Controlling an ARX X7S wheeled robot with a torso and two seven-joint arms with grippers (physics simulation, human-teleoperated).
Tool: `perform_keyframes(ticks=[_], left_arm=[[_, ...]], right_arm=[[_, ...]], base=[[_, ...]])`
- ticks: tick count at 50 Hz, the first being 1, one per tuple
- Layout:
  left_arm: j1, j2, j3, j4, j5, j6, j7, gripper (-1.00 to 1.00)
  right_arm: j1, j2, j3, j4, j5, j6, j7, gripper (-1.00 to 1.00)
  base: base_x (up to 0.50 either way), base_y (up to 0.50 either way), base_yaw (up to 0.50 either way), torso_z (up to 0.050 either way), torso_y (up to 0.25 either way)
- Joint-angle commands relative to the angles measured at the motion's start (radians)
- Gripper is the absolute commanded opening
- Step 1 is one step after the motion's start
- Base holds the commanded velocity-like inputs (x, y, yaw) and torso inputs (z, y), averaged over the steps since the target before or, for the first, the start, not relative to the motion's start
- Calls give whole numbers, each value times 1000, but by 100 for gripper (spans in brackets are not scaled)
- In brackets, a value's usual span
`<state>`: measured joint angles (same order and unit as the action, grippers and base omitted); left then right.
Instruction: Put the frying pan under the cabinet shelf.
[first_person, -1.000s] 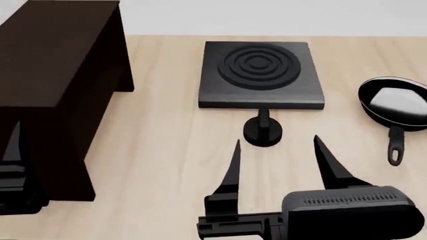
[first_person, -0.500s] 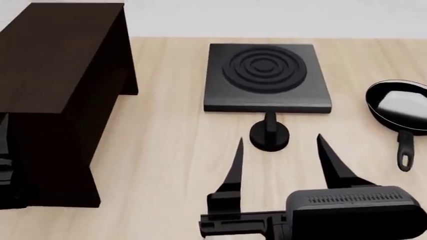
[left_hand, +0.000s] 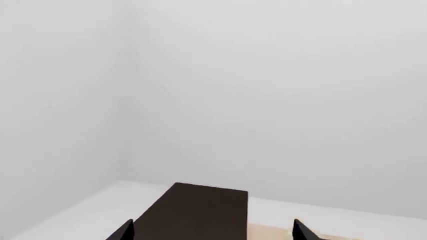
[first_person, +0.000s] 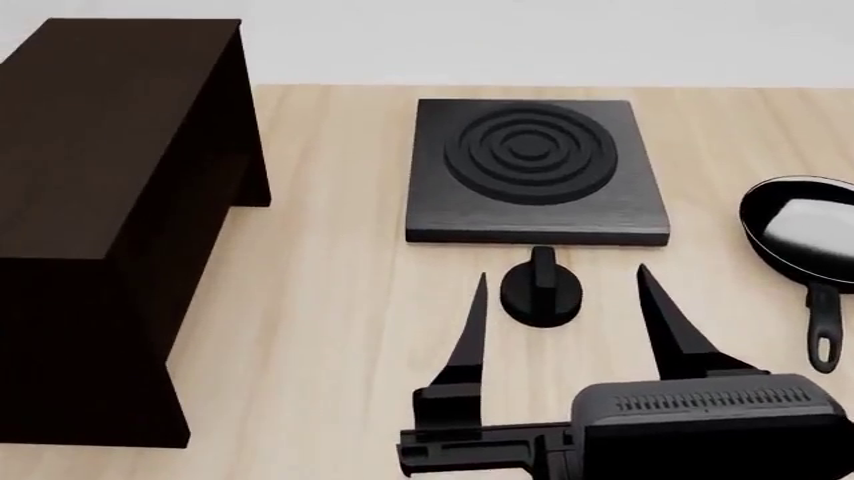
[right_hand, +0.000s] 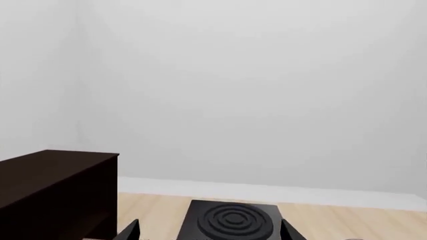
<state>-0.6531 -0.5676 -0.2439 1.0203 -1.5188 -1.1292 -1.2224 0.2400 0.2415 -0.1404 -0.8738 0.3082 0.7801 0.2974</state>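
while right jaws (first_person: 561, 320) gape, frying pan (first_person: 801, 232) lies beside (untouched).

No text, label, brand, number or sign can be read on anything in these views (the raised rings on the black square slab (first_person: 534, 168) are only a pattern, not writing).

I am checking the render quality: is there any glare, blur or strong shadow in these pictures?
Head view: sharp, a bright glare patch inside the frying pan, only soft shadow beside the cabinet shelf. Both wrist views: sharp, mostly flat evenly lit wall, no glare.
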Motion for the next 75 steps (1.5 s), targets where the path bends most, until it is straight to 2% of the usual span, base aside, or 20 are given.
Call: perform_keyframes(ticks=[1,14,18,27,41,51,75], left_arm=[[-58,-86,-66,-23,-133,46,-118,100],[-34,-173,-177,-63,-137,68,-134,100],[17,-147,-232,-89,-146,96,-93,100],[71,-206,-319,-85,-75,67,-87,100],[209,-203,-502,-101,25,60,-6,100],[261,-215,-605,-115,16,66,3,100],[295,-209,-651,-126,26,75,17,100]], right_arm=[[-5,6,-8,3,1,-6,7,100],[-18,11,-6,15,5,-27,12,100],[-19,11,-6,20,7,-31,13,100],[-19,14,-3,20,14,-30,18,100],[-22,26,1,24,14,-45,22,100],[-11,34,2,3,13,-27,39,100],[-5,51,-7,-3,11,-31,54,100]], base=[[0,0,0,0,0],[0,0,0,0,0],[0,0,0,0,0],[0,0,0,0,0],[0,0,0,0,0],[0,0,0,0,0],[193,0,0,0,0]])
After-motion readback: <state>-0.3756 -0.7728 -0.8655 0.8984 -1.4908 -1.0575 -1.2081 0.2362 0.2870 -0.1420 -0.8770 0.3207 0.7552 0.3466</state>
